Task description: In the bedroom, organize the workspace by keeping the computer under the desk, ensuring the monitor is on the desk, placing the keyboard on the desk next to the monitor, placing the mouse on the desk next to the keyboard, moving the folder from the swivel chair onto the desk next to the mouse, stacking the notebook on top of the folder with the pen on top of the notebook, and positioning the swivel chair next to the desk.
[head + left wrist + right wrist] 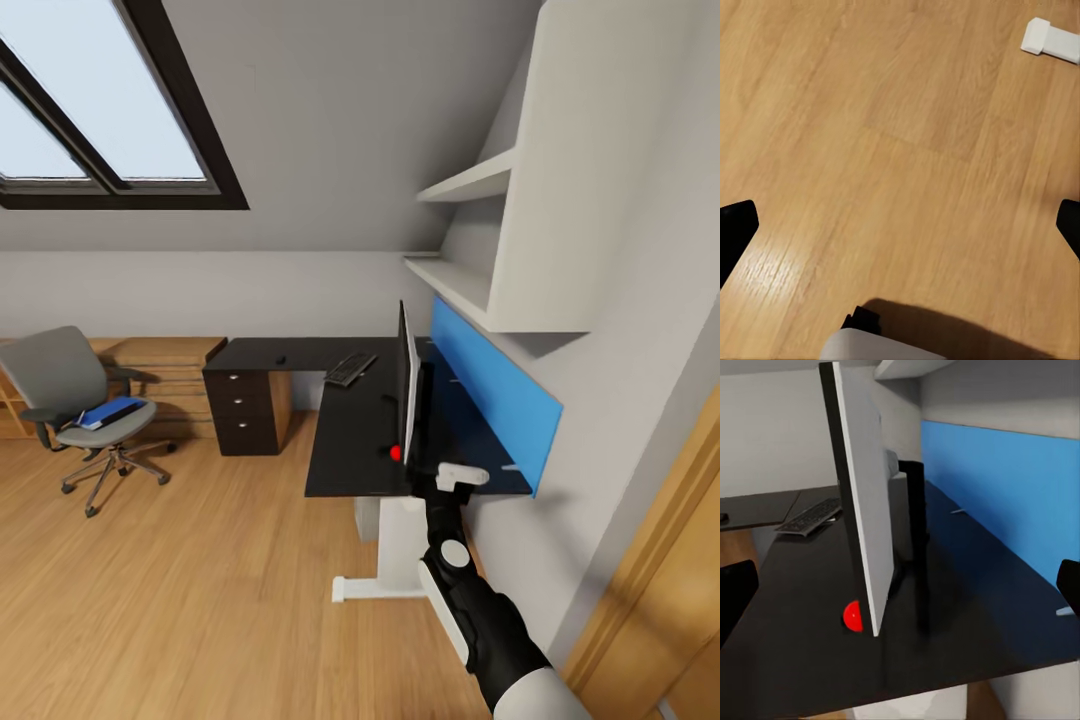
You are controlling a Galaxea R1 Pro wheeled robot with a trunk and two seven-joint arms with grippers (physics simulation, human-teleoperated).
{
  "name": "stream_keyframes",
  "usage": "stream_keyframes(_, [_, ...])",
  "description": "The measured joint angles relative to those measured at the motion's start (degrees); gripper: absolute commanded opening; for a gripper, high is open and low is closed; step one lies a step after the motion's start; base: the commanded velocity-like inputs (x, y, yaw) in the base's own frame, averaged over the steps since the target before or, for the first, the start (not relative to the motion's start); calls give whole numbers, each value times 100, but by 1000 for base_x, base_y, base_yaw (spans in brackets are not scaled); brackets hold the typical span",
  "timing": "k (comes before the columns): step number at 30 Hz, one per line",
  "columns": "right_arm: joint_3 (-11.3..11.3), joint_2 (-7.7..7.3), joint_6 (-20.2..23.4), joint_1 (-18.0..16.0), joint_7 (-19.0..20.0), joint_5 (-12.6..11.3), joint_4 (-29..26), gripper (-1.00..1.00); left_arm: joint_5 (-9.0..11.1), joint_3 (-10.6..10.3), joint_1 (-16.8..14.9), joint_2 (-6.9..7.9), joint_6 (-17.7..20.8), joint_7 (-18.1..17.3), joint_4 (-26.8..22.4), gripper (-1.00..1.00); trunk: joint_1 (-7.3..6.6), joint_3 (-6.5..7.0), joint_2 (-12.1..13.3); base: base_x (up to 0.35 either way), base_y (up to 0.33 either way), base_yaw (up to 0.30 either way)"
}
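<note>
The right gripper (460,478) hangs at the counter's (350,440) near end, lower centre of the head view, jaws wide and empty. The monitor (406,385) stands edge-on just ahead, its long axis running away from the jaws. The left gripper (900,225), spread wide, faces bare floor (870,150). The folder (112,410) lies on the swivel chair (70,390), far left.

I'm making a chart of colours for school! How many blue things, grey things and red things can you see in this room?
Blue: 2, the folder on the swivel chair and the wall panel behind the desk.
Grey: 2, the swivel chair and the keyboard.
Red: 1, a small round thing by the monitor.
Total: 5
</note>
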Motion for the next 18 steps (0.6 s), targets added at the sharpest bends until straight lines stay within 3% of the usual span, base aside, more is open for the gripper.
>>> stream_keyframes(9, [4, -1, -203, 2, -8, 3, 214, 100, 0, 0, 0, -3, 0, -1, 0, 100, 2, 0, 0, 128, 0, 0])
stream_keyframes(18, [-2, -32, -305, 0, -8, 13, 312, 100, 0, 0, 0, -1, -2, 0, 0, 100, -1, 0, 0, 285, 76, 0])
